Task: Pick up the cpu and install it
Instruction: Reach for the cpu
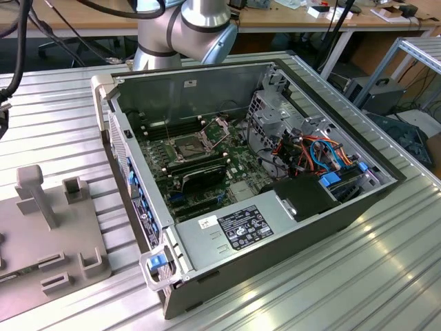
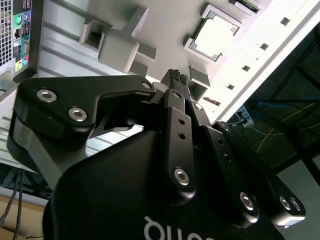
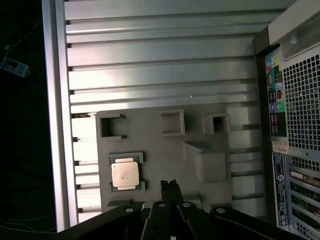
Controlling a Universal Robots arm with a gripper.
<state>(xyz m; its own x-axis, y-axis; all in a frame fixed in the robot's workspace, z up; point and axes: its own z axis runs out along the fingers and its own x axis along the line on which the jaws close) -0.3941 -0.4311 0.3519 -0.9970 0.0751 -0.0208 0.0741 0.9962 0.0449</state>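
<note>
The cpu [image 3: 125,175] is a square silver chip lying flat in a framed pocket of the grey fixture plate [image 3: 165,145]. It also appears in the second wrist view as the cpu [image 2: 214,35]. My gripper [image 3: 169,184] hovers above the plate, beside the cpu and apart from it. Its black fingers [image 2: 176,107] are pressed together with nothing between them. In the exterior view the open computer case [image 1: 227,83] shows the motherboard, whose cpu socket [image 1: 189,146] has its retaining frame swung up.
The grey fixture plate [image 1: 48,234] with raised posts and brackets sits at the exterior view's left of the case on a ribbed aluminium table [image 1: 358,276]. The case's rear port panel [image 3: 292,125] stands close beside the plate. The arm's base [image 1: 182,31] is behind the case.
</note>
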